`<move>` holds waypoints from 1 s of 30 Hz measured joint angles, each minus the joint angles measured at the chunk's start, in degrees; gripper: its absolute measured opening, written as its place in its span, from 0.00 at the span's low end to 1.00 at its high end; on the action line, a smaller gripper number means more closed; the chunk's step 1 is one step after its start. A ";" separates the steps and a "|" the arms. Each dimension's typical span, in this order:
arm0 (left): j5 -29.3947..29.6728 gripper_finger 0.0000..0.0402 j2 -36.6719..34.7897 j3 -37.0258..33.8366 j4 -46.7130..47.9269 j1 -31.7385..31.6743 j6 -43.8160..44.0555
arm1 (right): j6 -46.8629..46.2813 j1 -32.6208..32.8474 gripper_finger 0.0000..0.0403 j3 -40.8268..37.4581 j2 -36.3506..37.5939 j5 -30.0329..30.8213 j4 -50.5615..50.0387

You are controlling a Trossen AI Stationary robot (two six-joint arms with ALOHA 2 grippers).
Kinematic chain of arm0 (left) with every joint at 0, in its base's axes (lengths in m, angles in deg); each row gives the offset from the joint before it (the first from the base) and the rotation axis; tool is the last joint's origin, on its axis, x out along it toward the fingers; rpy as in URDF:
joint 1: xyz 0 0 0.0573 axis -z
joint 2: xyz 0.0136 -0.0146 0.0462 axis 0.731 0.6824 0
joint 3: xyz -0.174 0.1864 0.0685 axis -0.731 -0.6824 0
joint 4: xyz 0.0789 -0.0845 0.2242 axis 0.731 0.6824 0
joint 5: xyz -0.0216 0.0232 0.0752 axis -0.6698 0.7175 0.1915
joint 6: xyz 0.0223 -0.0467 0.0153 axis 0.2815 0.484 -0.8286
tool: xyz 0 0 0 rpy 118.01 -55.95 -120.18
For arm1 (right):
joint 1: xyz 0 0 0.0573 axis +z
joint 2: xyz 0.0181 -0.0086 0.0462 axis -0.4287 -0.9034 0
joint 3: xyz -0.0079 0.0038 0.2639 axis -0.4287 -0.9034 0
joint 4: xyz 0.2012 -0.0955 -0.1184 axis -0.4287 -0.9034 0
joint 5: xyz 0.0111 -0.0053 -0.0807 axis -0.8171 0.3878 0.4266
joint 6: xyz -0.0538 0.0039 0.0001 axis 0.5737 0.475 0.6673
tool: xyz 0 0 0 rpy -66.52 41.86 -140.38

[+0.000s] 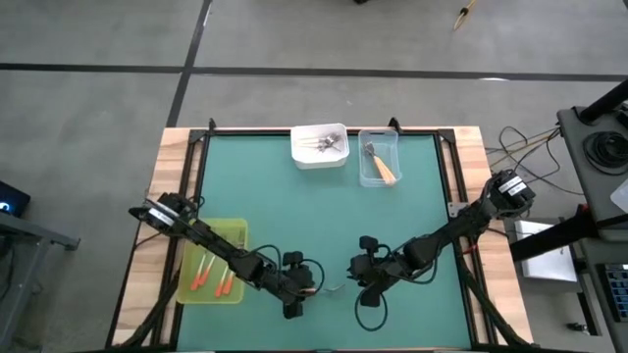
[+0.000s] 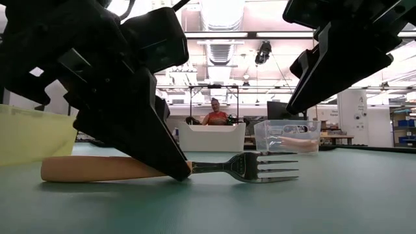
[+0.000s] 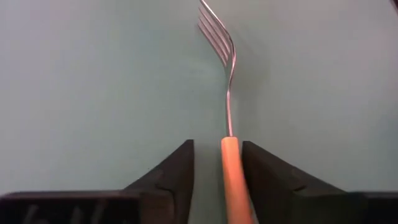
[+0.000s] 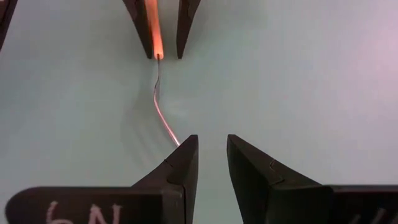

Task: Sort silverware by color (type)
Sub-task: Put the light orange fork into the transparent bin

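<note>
One fork (image 2: 240, 166) with a light orange handle and silver tines lies flat on the green mat near the table's front edge. My left gripper (image 3: 217, 144) is down at the mat, open, with its fingers standing on either side of the handle's tine end (image 3: 231, 155). My right gripper (image 4: 212, 140) hangs open above the tines (image 4: 163, 118), clear of the fork, with nothing between its fingers. In the high view the fork (image 1: 329, 289) lies between my left gripper (image 1: 297, 299) and my right gripper (image 1: 368, 284). My left gripper has one finger (image 3: 267, 180) close against the side of the handle's tine end; whether it touches, I cannot tell. A gap shows between the handle and the other finger (image 3: 174, 174). The fingers slant down from the table's left and lie along the fork, which rests on the mat.
A yellow-green tray (image 1: 234, 230) at the front left holds red-orange forks. At the far edge stand a white tray (image 1: 319, 155) with forks and a clear tray (image 1: 378, 175) with a light orange one. A person (image 2: 214, 116) sits in the room beyond.
</note>
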 joint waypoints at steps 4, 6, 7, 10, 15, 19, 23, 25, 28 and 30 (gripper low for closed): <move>-0.13 0.16 -0.16 -0.02 0.44 0.00 -0.26 | 0.03 0.00 0.17 0.00 0.00 -0.02 0.00; -0.32 0.07 -0.16 -0.03 0.48 0.00 -0.25 | 0.07 0.00 0.17 0.00 0.00 -0.02 0.00; -0.68 0.05 -0.21 -0.03 0.42 0.00 -0.31 | 0.17 0.00 0.17 0.00 0.00 -0.02 -0.02; -1.32 0.05 -0.47 -0.05 0.46 0.03 -1.28 | 0.80 0.02 0.17 0.00 0.04 -0.04 -0.04; -1.53 0.05 -2.08 -0.37 1.78 -0.13 -6.50 | 0.96 0.03 0.18 0.00 1.23 -0.09 -1.49; -0.84 0.05 -5.30 -0.42 3.77 -1.05 -11.15 | 1.20 0.75 0.17 0.00 3.54 -0.07 -2.76; -0.41 0.05 -9.42 -0.59 3.82 -2.23 -17.84 | 2.93 2.19 0.16 0.00 6.85 0.32 -2.63; -0.37 0.05 -12.24 -0.61 3.16 -2.48 -21.76 | 4.76 3.28 0.16 0.00 8.54 1.83 -2.18; -2.34 0.05 -16.33 -0.70 -0.19 -2.57 -28.08 | 9.09 4.96 0.16 0.00 10.73 4.49 -0.76; -5.35 0.05 -18.86 -1.36 -3.31 -2.58 -31.74 | 12.91 5.63 0.16 -0.01 11.61 4.40 1.92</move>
